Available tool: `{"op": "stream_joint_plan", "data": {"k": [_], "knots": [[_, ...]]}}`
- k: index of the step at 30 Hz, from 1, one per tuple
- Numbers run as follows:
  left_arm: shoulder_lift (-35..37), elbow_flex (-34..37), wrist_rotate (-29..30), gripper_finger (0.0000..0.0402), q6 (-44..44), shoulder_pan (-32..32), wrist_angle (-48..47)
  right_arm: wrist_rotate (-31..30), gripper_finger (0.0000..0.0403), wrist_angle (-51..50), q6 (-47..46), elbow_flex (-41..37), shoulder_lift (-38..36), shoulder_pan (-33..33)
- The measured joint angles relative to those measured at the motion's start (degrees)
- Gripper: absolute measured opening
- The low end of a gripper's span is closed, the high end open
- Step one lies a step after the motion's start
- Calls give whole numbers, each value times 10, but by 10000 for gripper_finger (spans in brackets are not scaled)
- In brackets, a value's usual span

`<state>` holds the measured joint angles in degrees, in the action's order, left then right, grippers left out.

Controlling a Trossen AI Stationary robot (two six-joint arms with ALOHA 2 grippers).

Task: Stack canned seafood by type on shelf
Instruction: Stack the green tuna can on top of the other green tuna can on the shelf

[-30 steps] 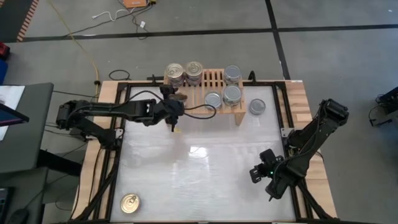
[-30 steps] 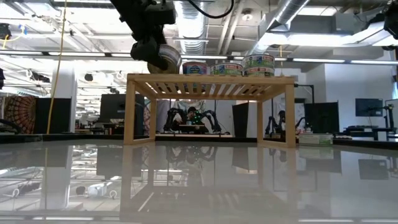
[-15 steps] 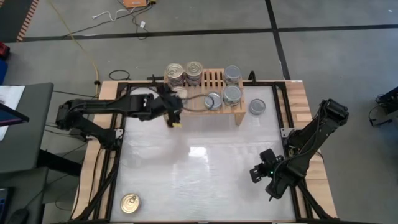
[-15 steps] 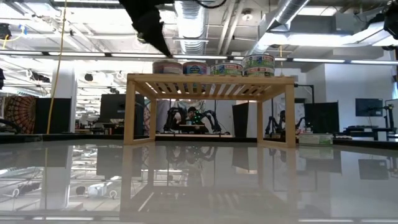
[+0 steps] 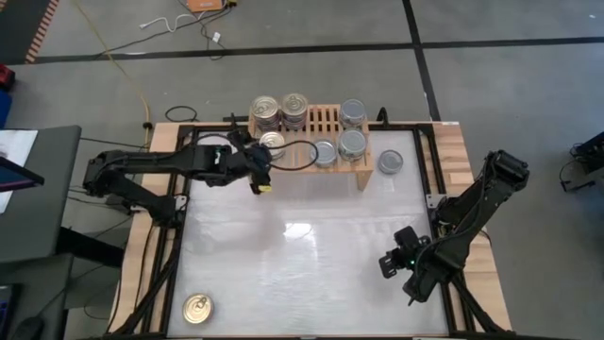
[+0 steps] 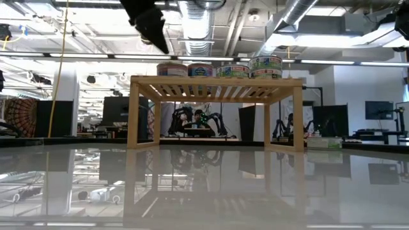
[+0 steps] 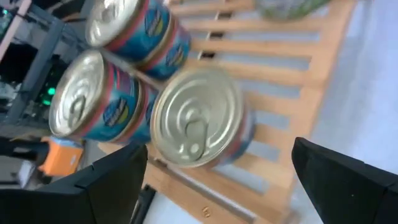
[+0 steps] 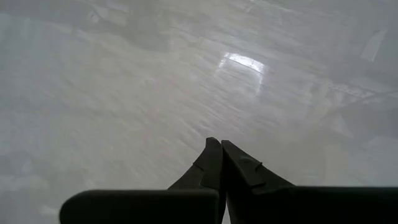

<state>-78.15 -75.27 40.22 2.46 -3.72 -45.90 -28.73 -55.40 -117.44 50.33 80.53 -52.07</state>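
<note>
Cans sit sorted on the shelf (image 5: 311,151), gold tops (image 5: 281,110) at one end and silver tops (image 5: 351,144) at the other, while the left hand (image 5: 261,176) hangs wide open and empty beside a lone gold can (image 7: 198,118).

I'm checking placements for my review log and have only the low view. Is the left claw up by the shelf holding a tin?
Observer: No. The left claw is open and empty, just off the front left corner of the light-wood slatted shelf. A gold-topped round tin sits on the slats before it.
Operator: Any tins off the shelf?
Observer: Two on the table: a loose gold-topped tin near the front left corner, and a silver-topped tin beside the shelf's right end.
Operator: And the right arm?
Observer: The right claw is shut, over bare table.
</note>
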Motion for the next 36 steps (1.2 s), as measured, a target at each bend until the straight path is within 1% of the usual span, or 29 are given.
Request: {"op": "stream_joint_plan", "data": {"k": [6, 9, 14, 17, 20, 23, 26, 28, 30, 32, 34, 36], "knots": [[14, -36, -2, 383, -70, 37, -19, 0, 30, 2, 2, 0, 0, 0], [27, -46, -25, 383, -124, 57, -32, 0, 30, 5, 3, 0, 0, 3], [41, -46, -73, 383, -264, 82, -55, 1, 30, 21, 3, 0, 0, 26], [44, -46, -101, 383, -344, 98, -92, 1, 30, 24, 11, 0, 0, 48], [42, -30, -133, 383, -433, 116, -124, 2, 30, 27, 52, 0, 0, 78], [43, 5, -197, 383, -506, 127, -127, 10, 27, 55, 137, 0, 0, 111], [43, 55, -234, 383, -578, 139, -123, 44, 20, 79, 209, 0, 0, 146], [43, 98, -254, 383, -628, 147, -102, 63, 18, 75, 233, 0, 0, 169], [46, 149, -271, 383, -677, 158, -56, 75, 17, 55, 246, 0, -7, 188], [55, 203, -286, 383, -718, 174, 11, 80, 17, 32, 268, 0, -23, 207], [67, 249, -290, 383, -761, 193, 83, 80, 16, 2, 286, 0, -48, 221], [77, 288, -290, 383, -801, 211, 134, 81, 16, -33, 307, 0, -81, 239]]}}
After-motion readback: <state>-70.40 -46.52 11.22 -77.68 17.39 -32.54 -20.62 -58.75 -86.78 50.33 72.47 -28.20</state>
